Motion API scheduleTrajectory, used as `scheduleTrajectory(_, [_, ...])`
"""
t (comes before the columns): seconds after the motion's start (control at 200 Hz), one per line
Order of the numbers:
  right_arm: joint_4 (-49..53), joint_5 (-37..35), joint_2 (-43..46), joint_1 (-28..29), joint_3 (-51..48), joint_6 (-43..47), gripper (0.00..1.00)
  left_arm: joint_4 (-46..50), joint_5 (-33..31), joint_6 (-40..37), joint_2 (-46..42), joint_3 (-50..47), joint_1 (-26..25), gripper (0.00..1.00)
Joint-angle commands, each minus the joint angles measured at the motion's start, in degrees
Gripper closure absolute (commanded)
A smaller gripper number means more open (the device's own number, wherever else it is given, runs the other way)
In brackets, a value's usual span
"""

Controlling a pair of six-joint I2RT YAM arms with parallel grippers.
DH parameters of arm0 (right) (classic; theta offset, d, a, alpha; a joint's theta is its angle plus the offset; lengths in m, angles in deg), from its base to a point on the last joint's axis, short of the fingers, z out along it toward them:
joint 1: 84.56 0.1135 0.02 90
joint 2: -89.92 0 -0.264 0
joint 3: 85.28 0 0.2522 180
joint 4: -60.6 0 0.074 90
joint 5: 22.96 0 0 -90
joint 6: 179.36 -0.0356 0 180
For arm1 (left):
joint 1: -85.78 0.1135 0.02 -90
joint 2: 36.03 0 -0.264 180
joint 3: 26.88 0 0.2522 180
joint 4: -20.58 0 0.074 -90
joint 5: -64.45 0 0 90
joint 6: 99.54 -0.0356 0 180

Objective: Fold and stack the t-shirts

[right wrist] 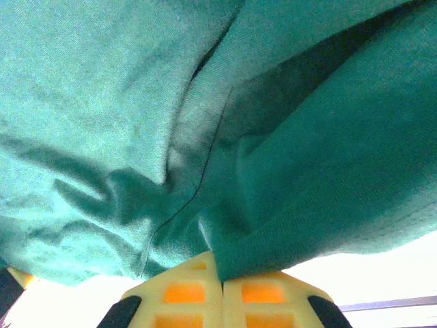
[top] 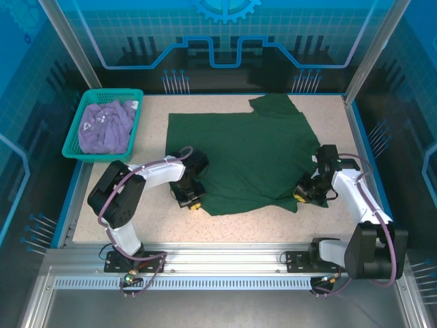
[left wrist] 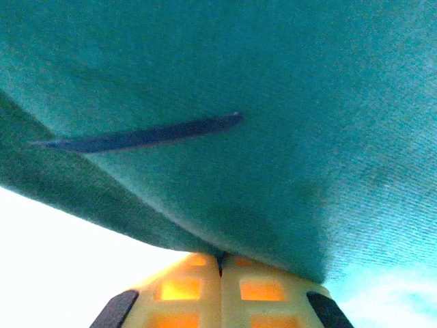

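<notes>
The dark green t-shirt (top: pixel 249 157) lies spread over the middle of the table, its near edge lifted at both ends. My left gripper (top: pixel 193 202) is shut on its near-left edge, and green cloth (left wrist: pixel 239 102) hangs right over the closed yellow fingers (left wrist: pixel 184 294). At the near-right edge, my right gripper (top: pixel 300 195) is shut on the green cloth (right wrist: pixel 328 171), which bunches into folds above its fingers (right wrist: pixel 263 294). The lavender t-shirt (top: pixel 106 126) lies crumpled in the basket at the far left.
The teal mesh basket (top: pixel 80 113) stands at the table's far-left corner, partly over the edge. Bare speckled tabletop (top: pixel 246 229) runs along the near side between the arms. Metal frame posts rise at the far corners.
</notes>
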Motion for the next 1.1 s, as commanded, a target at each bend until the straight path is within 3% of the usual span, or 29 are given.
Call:
scheduleTrajectory(0.0, [-0.1,0.9,-0.1,-0.5,0.2,0.8,1.00,-11.4,-6.3,-3.8,2.7,-1.1,-0.6,1.00])
scheduleTrajectory(0.22, [1.6,0.1,-0.2,-1.0,2.1,3.1,1.00,-3.8,-2.9,-13.1,-8.8,-2.6,0.3,1.00])
scheduleTrajectory(0.53, [9.4,0.4,-0.8,-0.9,9.0,10.4,1.00,11.1,2.2,-21.0,-26.3,-8.9,8.0,1.00])
scheduleTrajectory(0.75, [14.4,0.9,-0.6,5.1,6.1,13.3,1.00,16.7,1.8,-17.2,-34.8,-13.8,8.2,0.98])
scheduleTrajectory(0.87, [16.1,-0.4,0.5,8.4,2.8,11.8,0.99,18.9,-2.8,-14.1,-38.0,-14.1,8.2,1.00])
scheduleTrajectory(0.91, [16.2,0.0,1.2,9.1,1.6,10.6,0.96,19.7,-5.3,-12.6,-39.5,-13.9,8.4,1.00])
scheduleTrajectory(0.96, [16.7,-0.7,2.5,9.6,0.5,8.8,0.82,20.1,-6.9,-11.0,-41.5,-13.8,9.3,1.00])
scheduleTrajectory(0.99, [17.0,-1.0,3.4,9.9,0.0,7.8,0.80,20.1,-7.5,-10.0,-42.7,-14.1,10.0,1.00])
scheduleTrajectory(1.03, [17.2,-1.1,4.6,10.1,-0.6,6.5,0.79,19.8,-7.7,-8.7,-44.4,-14.4,11.2,0.92])
scheduleTrajectory(1.095, [17.3,-1.5,7.6,10.1,-1.1,4.2,0.63,19.0,-7.9,-7.5,-46.6,-14.8,12.9,0.78])
